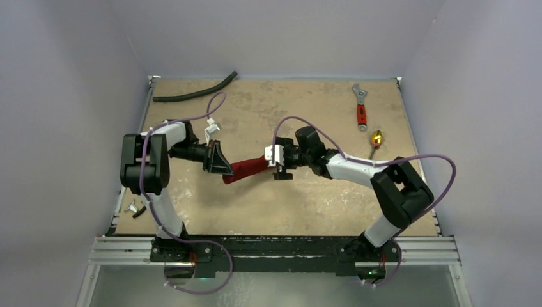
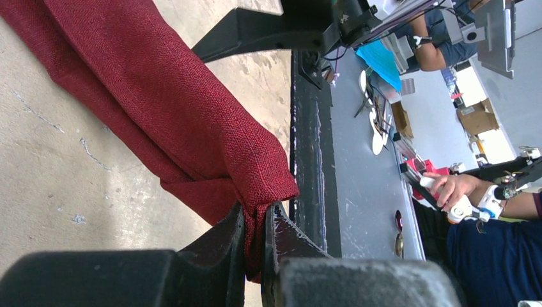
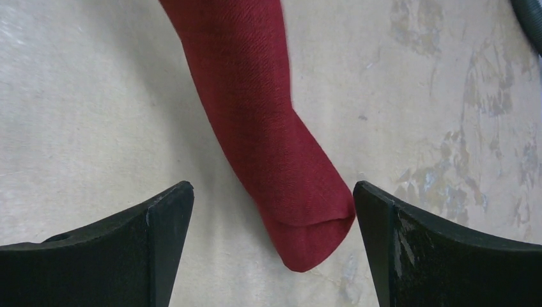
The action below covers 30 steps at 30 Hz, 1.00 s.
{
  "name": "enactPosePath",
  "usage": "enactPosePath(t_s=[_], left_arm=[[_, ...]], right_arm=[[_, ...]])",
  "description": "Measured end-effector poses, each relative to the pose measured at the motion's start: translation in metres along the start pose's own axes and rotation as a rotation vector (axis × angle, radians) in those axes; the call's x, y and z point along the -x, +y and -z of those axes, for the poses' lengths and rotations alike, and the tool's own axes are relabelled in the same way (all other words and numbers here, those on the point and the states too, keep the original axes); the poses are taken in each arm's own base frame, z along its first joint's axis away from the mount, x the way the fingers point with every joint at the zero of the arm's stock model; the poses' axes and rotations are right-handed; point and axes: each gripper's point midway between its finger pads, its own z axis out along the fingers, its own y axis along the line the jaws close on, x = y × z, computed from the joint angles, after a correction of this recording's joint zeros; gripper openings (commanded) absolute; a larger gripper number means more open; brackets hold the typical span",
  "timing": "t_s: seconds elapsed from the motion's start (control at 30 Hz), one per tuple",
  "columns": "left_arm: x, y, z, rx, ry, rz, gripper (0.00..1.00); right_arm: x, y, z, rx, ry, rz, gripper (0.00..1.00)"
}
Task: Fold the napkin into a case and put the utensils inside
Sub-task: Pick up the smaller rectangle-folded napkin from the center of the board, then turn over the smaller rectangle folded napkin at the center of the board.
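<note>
One dark red woven cloth napkin point(image 1: 246, 169) is held bunched into a soft roll above the middle of the mottled tan tabletop point(image 1: 287, 204). One end is pinched tight in the left gripper point(image 2: 255, 214) — the other, rounded, hangs free between the right gripper's point(image 3: 273, 192) two wide-spread black fingers. One shiny gold utensil point(image 1: 376, 137) lies well apart, near one red-handled silver wrench point(image 1: 361, 109).

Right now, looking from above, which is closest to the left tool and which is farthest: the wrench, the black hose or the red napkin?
1. The napkin: pinched in the left tool, mid-table.
2. The black hose: back left.
3. The wrench: back right.
</note>
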Motion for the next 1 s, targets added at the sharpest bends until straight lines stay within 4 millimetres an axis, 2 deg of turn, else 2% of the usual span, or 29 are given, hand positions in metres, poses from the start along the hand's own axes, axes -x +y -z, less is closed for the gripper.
enactPosePath(t_s=[0.2,0.27,0.3,0.37,0.4,0.43,0.47,0.5,0.63,0.73,0.83,0.93,1.0], left_arm=[[0.001,-0.003,0.001,0.007,0.011,-0.023,0.00],[0.002,-0.004,0.002,0.009,0.013,-0.032,0.00],[0.003,-0.004,0.002,0.010,0.014,-0.036,0.00],[0.004,-0.005,0.002,0.012,0.014,-0.041,0.00],[0.004,-0.006,0.002,0.013,0.014,-0.046,0.00],[0.005,-0.006,0.002,0.014,0.014,-0.049,0.00],[0.007,-0.007,0.003,0.015,0.014,-0.055,0.00],[0.009,-0.008,0.003,0.018,0.014,-0.064,0.00],[0.021,-0.014,0.006,0.033,0.020,-0.113,0.00],[0.031,-0.022,0.009,0.050,0.028,-0.170,0.00],[0.038,-0.030,0.011,0.062,0.031,-0.207,0.00],[0.036,-0.032,0.012,0.072,0.046,-0.210,0.00],[0.029,-0.033,0.013,0.079,0.065,-0.202,0.00]], right_arm=[[-0.024,0.008,-0.020,-0.062,0.040,0.045,0.93],[-0.027,0.004,-0.028,-0.075,0.034,0.055,0.86],[-0.029,0.001,-0.031,-0.081,0.032,0.059,0.78],[-0.031,-0.004,-0.039,-0.085,0.030,0.068,0.46],[-0.032,-0.007,-0.043,-0.086,0.031,0.072,0.27],[-0.032,-0.011,-0.047,-0.088,0.030,0.070,0.14],[-0.030,-0.015,-0.050,-0.087,0.028,0.065,0.06],[-0.028,-0.018,-0.051,-0.088,0.026,0.063,0.03],[-0.014,-0.020,-0.041,-0.078,0.016,0.022,0.00],[0.003,-0.009,-0.024,-0.008,0.016,-0.022,0.00],[0.028,0.004,-0.012,0.131,0.001,-0.083,0.00],[0.047,0.026,-0.001,0.292,-0.019,-0.167,0.00],[0.047,0.047,0.002,0.397,-0.018,-0.242,0.01]])
